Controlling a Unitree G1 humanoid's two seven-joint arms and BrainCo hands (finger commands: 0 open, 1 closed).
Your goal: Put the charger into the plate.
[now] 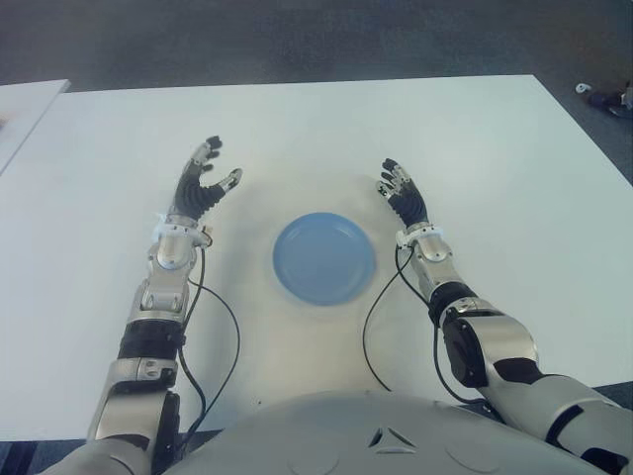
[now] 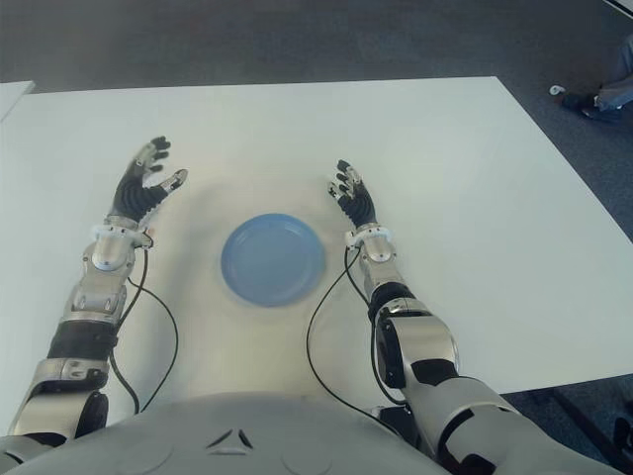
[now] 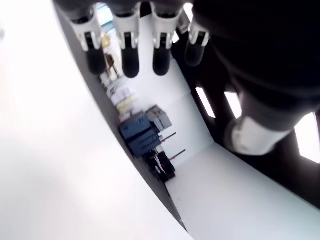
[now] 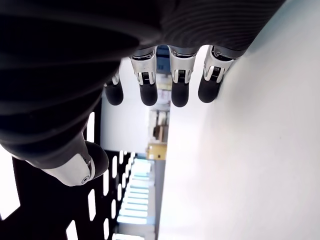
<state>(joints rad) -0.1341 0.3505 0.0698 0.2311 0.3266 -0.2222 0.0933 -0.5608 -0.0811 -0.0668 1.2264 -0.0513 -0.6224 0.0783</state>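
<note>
Left eye view: a round blue plate (image 1: 324, 257) lies flat near the middle of a white table (image 1: 475, 158), and nothing lies in it. No charger shows on the table or in either hand, so where it is cannot be told. Black cables (image 1: 226, 327) loop over the table on the near side of the plate, one from each forearm. The left hand (image 1: 203, 183) shows to the left of the plate, well apart from it, fingers spread and empty, pointing toward the far side. The right hand (image 1: 401, 193) shows just to the right of the plate's far edge, fingers relaxed and holding nothing. A second white table edge (image 1: 25, 109) shows at far left, and dark carpet (image 1: 297, 40) lies beyond.

Right eye view: the same layout. At far right on the carpet there is a person's shoe (image 2: 593, 102).

Left wrist view: four black fingertips (image 3: 130, 62) hang straight and loose, with the thumb (image 3: 250, 135) set apart; nothing is between them. The table's surface fills one side, and blue and grey boxes (image 3: 142, 130) stand in the room behind.

Right wrist view: fingertips (image 4: 148, 93) in a row, thumb (image 4: 75, 167) apart, the hand released and empty beside the white table.
</note>
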